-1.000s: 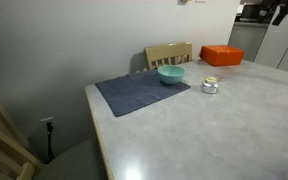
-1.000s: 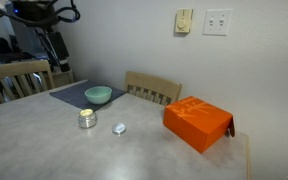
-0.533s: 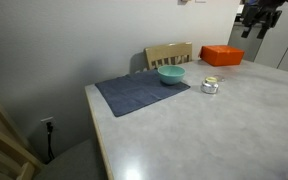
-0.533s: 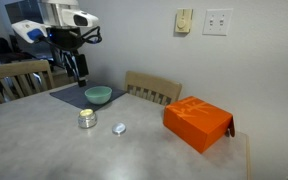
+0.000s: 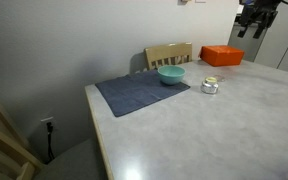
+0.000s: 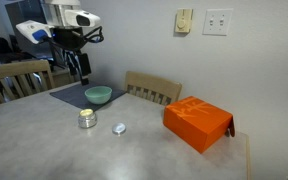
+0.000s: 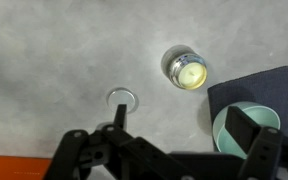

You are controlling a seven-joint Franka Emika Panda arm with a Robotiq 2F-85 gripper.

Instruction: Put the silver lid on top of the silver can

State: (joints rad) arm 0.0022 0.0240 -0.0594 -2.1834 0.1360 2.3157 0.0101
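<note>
The silver can [image 6: 86, 119] is a small shiny cylinder standing on the grey table, open at the top; it shows in both exterior views [image 5: 210, 86] and in the wrist view [image 7: 189, 70]. The silver lid [image 6: 119, 128] lies flat on the table a short way beside the can, apart from it, and also shows in the wrist view [image 7: 121, 99]. My gripper [image 6: 79, 68] hangs high above the table near the teal bowl, open and empty. In the wrist view its fingers [image 7: 184, 125] spread wide, with the can and lid far below.
A teal bowl [image 6: 97, 95] stands on a dark blue mat [image 5: 141, 93] near the can. An orange box [image 6: 197, 123] lies on the table beyond the lid. Wooden chairs [image 5: 169, 54] stand at the table's edges by the wall.
My arm has swung in from the edge of view to a place high above the bowl and can. The can, lid and bowl have not moved.
</note>
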